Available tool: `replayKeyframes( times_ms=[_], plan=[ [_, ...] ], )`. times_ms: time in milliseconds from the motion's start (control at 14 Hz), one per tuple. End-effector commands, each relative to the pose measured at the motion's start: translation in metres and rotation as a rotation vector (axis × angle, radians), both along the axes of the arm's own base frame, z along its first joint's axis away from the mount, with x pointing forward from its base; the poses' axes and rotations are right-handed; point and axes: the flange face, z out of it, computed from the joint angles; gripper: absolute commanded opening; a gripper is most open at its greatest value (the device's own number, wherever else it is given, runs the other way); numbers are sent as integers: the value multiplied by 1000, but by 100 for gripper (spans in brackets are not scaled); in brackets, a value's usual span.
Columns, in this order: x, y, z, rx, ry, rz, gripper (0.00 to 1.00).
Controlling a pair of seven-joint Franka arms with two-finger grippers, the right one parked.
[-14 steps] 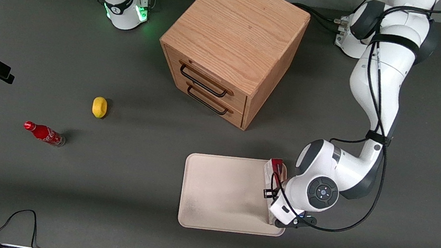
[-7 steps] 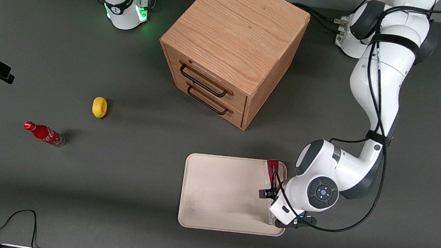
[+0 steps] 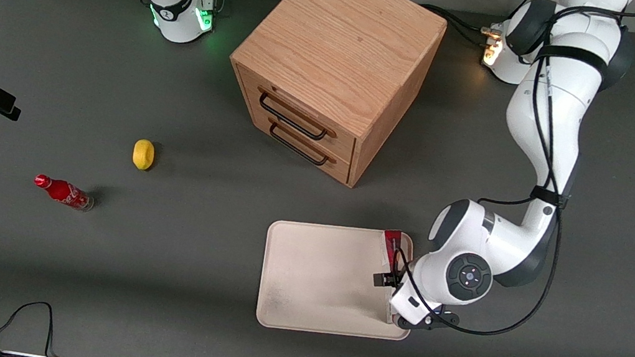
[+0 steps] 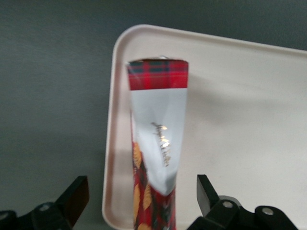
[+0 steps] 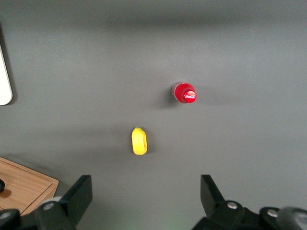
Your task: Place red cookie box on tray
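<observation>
The red cookie box [image 3: 390,243] rests inside the cream tray [image 3: 315,279], along the rim at the working arm's end. In the left wrist view the red cookie box [image 4: 158,139] shows a red tartan end and a whitish face, and it looks to stand on a long edge, leaning. The tray [image 4: 240,120] lies under it. My left gripper [image 3: 391,285] hangs just above the box and is open. In the wrist view the gripper [image 4: 140,184] straddles the box, with a gap between each black fingertip [image 4: 205,188] and the carton.
A wooden drawer cabinet [image 3: 334,67] stands farther from the front camera than the tray. A yellow fruit [image 3: 143,154] and a red cola bottle [image 3: 63,192] lie toward the parked arm's end. A black cable [image 3: 26,317] loops at the near table edge.
The box has come down onto the tray and settled by the rim. The fingers have spread apart and let it go; the wrist has shifted slightly since.
</observation>
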Motion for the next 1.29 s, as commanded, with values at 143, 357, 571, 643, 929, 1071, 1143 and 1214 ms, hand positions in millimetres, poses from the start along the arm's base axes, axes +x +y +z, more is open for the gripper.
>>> replayKeyframes(
  times_ms=[143,357,571,643,929,1071,1143,1214],
  plan=[
    [-37,49,110,33,45,5,100],
    [-84,114,171,60,46,-27,100],
    [-141,200,216,90,49,-118,100],
    [-157,231,231,93,34,-116,100],
    [-191,292,285,175,11,-56,100],
    [-198,304,304,190,37,-28,100],
    [-200,307,311,191,49,-17,100],
    [-201,311,315,192,51,-5,100]
  ],
)
